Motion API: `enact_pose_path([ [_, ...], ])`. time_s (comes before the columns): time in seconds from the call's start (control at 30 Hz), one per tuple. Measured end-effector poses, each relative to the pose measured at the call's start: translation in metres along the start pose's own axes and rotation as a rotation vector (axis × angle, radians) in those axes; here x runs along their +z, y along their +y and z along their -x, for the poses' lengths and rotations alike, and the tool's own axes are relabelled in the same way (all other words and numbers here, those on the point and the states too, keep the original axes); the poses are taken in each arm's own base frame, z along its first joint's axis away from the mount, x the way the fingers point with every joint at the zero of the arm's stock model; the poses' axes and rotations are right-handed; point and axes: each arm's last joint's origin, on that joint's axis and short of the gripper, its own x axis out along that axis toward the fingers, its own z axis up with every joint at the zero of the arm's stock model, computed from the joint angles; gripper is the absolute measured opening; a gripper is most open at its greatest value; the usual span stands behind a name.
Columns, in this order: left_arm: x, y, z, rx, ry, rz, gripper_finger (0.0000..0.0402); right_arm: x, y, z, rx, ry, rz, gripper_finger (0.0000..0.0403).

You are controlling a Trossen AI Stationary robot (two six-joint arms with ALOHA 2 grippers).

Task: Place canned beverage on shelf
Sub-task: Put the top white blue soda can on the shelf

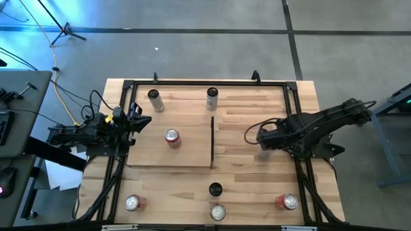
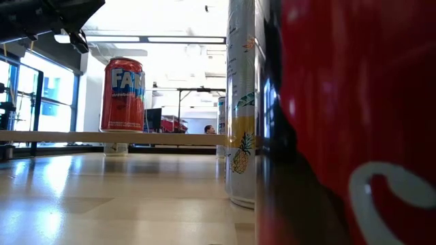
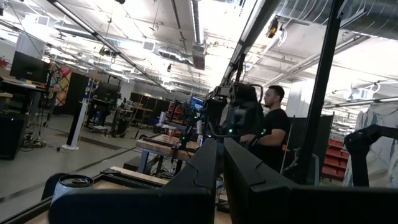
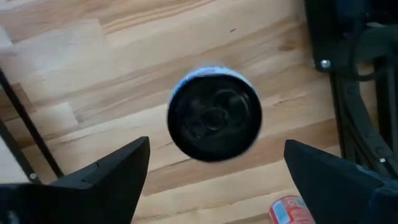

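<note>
Right gripper (image 1: 259,136): fingers spread wide, nothing held; hovers over a standing can, right of the shelf (image 1: 148,151). Left gripper (image 1: 142,120): shut, empty, parked at shelf's left edge. Red can (image 1: 172,137): upright on shelf, judged placed. Dark-topped can (image 1: 215,190): off shelf, near side, ungrasped. Pick and placement judged outstanding.

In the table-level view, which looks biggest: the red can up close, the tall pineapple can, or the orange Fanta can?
Largest to smallest, as they look in the low view:
1. The red can, filling the right side.
2. The pineapple can.
3. The Fanta can on the shelf.
Nearness to the camera drives this; true sizes stay unsure.
</note>
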Motion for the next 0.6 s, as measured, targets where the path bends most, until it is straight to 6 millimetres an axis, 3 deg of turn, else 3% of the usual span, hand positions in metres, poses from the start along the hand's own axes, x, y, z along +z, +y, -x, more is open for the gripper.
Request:
enact_pose_path([
  [0.17,0.0,0.0,0.0,0.0,0.0,0.0,0.0007,0.019,0.008,0.015,0.092,-0.05,0.007,0.0358],
  [0.33,0.0,0.0,0.0,0.0,0.0,0.0,0.0007,0.038,0.032,0.034,0.215,-0.137,0.082,0.0358],
  [0.6,0.0,0.0,0.0,0.0,0.0,0.0,0.0007,0.067,0.113,0.029,0.163,-0.238,0.22,0.0358],
])
